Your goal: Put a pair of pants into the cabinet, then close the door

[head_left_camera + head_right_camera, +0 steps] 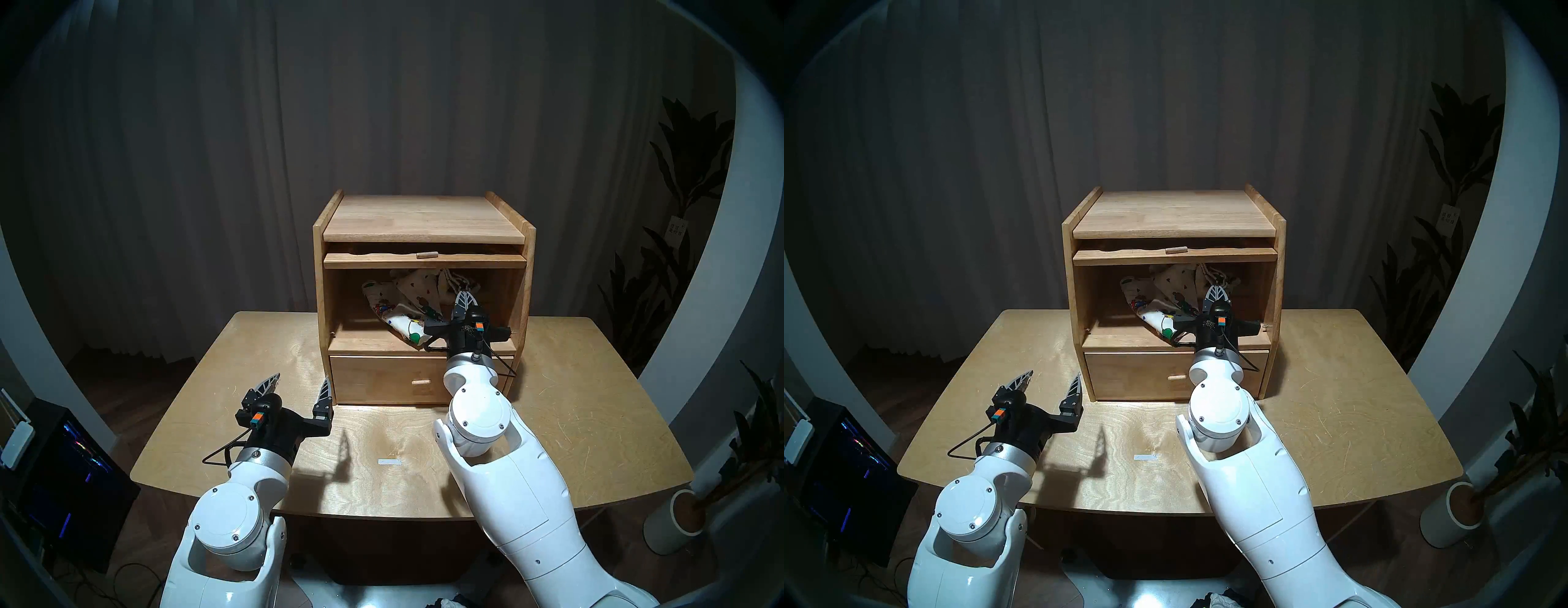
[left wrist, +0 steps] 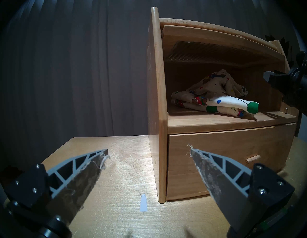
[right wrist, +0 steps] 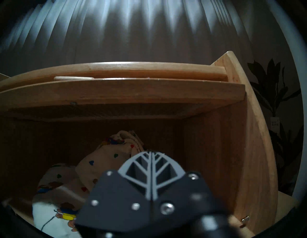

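The light-wood cabinet (image 1: 424,212) stands at the back of the table with its upper compartment open. The door (image 1: 424,260) is lifted flat under the top, with its front edge and peg handle showing; its ribbed window (image 2: 207,53) faces down. The pair of pants (image 1: 403,305) lies crumpled inside the compartment, one end near the front lip (image 2: 232,106). My right gripper (image 1: 464,297) is shut at the compartment's mouth, just right of the pants (image 3: 99,162), with its fingers (image 3: 141,167) pressed together on nothing. My left gripper (image 1: 301,380) stands open over the table, left of the drawer.
The drawer (image 1: 382,382) below the compartment is shut, and its peg handle (image 1: 420,381) sticks out. A white tape strip (image 1: 389,461) marks the table's middle. A lit screen (image 1: 72,458) stands at floor left, and plants and a pot (image 1: 679,522) at right.
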